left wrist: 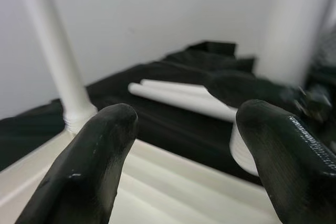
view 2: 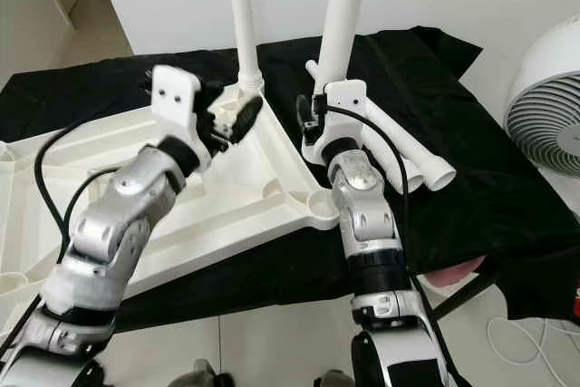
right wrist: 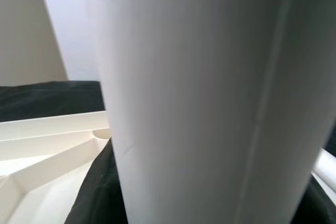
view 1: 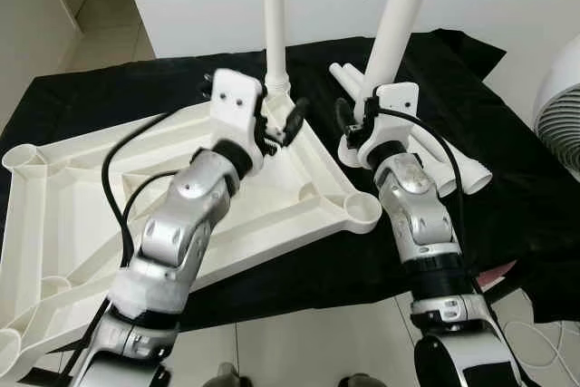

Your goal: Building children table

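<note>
We are pinching a white table leg (view 1: 391, 20) in our right gripper (view 1: 349, 124), our left gripper (view 1: 288, 121) spread beside the upturned tabletop (view 1: 82, 178), and risking cross-threading if it is leaning

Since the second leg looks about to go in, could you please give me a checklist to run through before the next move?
1. First table leg standing upright in the far corner socket of the tabletop: ok.
2. Right hand shut on the second table leg: ok.
3. Second leg lined up over the near corner socket: not ok, it is tilted and off to the side.
4. Left hand open, beside the first leg: ok.
5. Spare legs on the black cloth, clear of the socket: ok.
6. Thread seating of the first leg: cannot tell.
</note>
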You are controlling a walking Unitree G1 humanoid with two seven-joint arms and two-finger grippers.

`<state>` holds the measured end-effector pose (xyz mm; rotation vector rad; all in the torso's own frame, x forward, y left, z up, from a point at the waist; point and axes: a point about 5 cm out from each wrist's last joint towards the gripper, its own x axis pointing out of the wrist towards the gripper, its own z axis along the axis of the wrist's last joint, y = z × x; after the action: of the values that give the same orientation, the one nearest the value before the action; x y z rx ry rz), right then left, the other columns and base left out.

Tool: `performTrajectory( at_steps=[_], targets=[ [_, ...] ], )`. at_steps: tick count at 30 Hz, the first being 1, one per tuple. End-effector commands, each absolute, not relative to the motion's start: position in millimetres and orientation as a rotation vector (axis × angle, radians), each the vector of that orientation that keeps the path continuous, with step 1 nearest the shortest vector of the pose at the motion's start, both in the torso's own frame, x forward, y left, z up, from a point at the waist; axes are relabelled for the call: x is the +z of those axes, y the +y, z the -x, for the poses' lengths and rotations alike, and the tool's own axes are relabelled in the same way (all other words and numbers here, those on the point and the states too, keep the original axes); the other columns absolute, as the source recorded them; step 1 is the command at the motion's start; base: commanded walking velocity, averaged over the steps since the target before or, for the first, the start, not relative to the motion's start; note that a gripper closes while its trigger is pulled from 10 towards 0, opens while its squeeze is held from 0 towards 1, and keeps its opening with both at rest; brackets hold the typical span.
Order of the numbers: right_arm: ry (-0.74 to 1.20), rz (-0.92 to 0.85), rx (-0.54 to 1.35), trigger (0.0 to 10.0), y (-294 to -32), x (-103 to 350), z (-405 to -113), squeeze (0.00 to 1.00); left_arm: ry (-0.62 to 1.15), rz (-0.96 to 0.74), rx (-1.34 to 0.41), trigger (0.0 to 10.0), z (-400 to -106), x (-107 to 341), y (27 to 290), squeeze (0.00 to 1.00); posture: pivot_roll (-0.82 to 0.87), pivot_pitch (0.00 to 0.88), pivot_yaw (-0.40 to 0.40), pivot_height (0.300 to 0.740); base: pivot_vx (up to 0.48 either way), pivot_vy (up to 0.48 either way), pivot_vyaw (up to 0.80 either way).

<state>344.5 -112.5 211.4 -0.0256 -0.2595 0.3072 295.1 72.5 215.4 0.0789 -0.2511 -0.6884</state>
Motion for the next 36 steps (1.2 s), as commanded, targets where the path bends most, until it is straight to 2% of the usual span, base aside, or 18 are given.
performTrajectory(
  at_steps=[1, 8, 15, 16, 21, 29, 35, 36],
  targets=[
    [-0.289, 0.012, 0.347, 10.0, -107.2, 214.9, -341.2, 0.0, -0.256, -0.119, -0.759, 10.0, -288.6, 210.9, 67.2, 0.0, -0.04, 0.044, 0.051, 0.74, 0.0, 0.0, 0.0],
    [-0.271, 0.011, 0.395, 10.0, -105.3, 204.3, -334.8, 0.0, -0.081, -0.174, -0.952, 10.0, -267.9, 166.0, 63.3, 0.0, -0.04, 0.05, 0.041, 0.74, 0.0, 0.0, 0.0],
    [-0.255, 0.019, 0.404, 10.0, -105.5, 196.7, -332.6, 0.0, -0.019, -0.222, -1.014, 10.0, -260.7, 148.7, 63.3, 0.0, -0.05, 0.049, 0.041, 0.74, 0.0, 0.0, 0.0],
    [-0.248, 0.025, 0.408, 10.0, -106.7, 193.3, -330.9, 0.0, 0.0, -0.246, -1.091, 10.0, -252.3, 142.2, 62.6, 0.0, -0.05, 0.049, 0.041, 0.74, 0.0, 0.0, 0.0],
    [-0.243, 0.028, 0.412, 10.0, -108.0, 191.7, -330.1, 0.0, 0.017, -0.28, -1.148, 10.0, -247.0, 137.9, 62.8, 0.0, -0.06, 0.05, 0.04, 0.74, 0.0, 0.0, 0.0],
    [-0.23, 0.034, 0.415, 10.0, -110.3, 188.1, -327.8, 0.0, 0.044, -0.347, -1.151, 10.0, -248.1, 130.4, 64.9, 0.0, -0.06, 0.05, 0.04, 0.74, 0.0, 0.0, 0.0],
    [-0.219, 0.042, 0.432, 10.0, -109.7, 184.6, -324.4, 0.0, 0.054, -0.386, -1.107, 10.0, -254.9, 127.1, 65.1, 0.0, -0.06, 0.05, 0.04, 0.74, 0.0, 0.0, 0.0],
    [-0.208, 0.05, 0.445, 10.0, -109.0, 180.9, -321.5, 0.0, 0.056, -0.419, -1.057, 10.0, -262.1, 125.4, 65.6, 0.0, -0.06, 0.06, 0.037, 0.74, 0.0, 0.0, 0.0]
  ],
)
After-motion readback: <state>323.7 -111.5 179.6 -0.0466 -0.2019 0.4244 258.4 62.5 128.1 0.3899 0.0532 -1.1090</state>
